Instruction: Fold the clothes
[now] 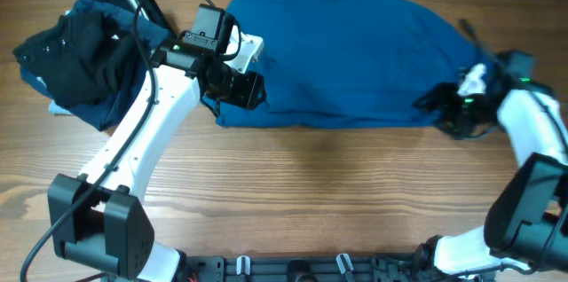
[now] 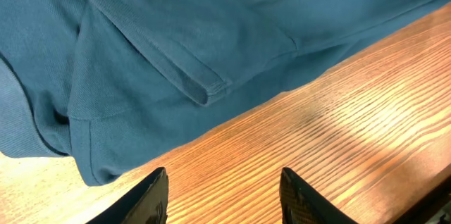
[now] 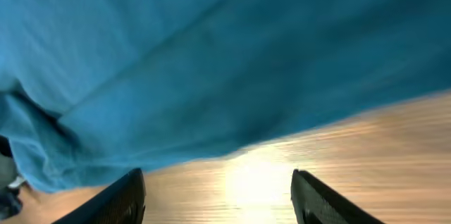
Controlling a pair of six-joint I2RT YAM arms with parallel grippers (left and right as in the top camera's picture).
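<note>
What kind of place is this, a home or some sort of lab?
Probably a robot lab bench: a left arm and a right arm work at a wooden table holding a spread blue shirt and a pile of dark clothes.

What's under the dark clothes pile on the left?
A pale sliver peeks out below the lower edge of the dark pile, on the wooden table. What it belongs to is covered.

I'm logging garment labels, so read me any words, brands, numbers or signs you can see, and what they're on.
No readable text in any view.
The blue shirt shows no print or tag.
The dark clothes pile has only pale specks, too small to read as anything.
</note>
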